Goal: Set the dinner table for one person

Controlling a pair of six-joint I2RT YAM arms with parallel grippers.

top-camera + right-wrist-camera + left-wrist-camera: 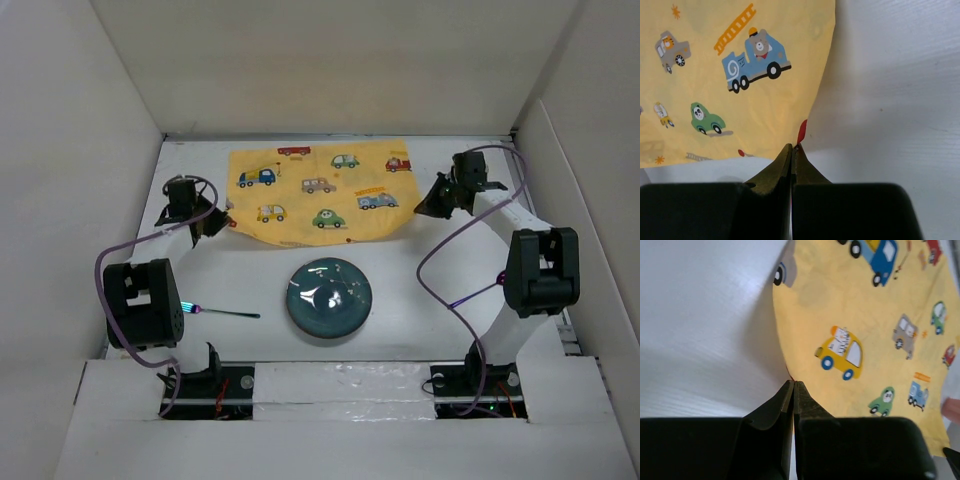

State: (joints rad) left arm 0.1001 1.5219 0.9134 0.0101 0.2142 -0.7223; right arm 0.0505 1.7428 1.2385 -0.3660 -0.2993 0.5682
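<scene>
The yellow cloth placemat (318,192) printed with toy cars lies at the back of the white dinner table (420,290). My left gripper (218,222) is shut on its near left corner; in the left wrist view the cloth (860,330) rises from the pinched tips (793,384). My right gripper (428,205) is shut on the near right corner; the right wrist view shows the cloth (740,90) lifted at the tips (792,147). A dark blue-green plate (328,298) sits in the middle near the front. A utensil with a dark handle and a shiny blue-purple head (228,312) lies left of it.
White walls (80,150) edge the table on the left, back and right. Purple cables (445,250) loop from both arms over the table. The arm bases stand at the near edge.
</scene>
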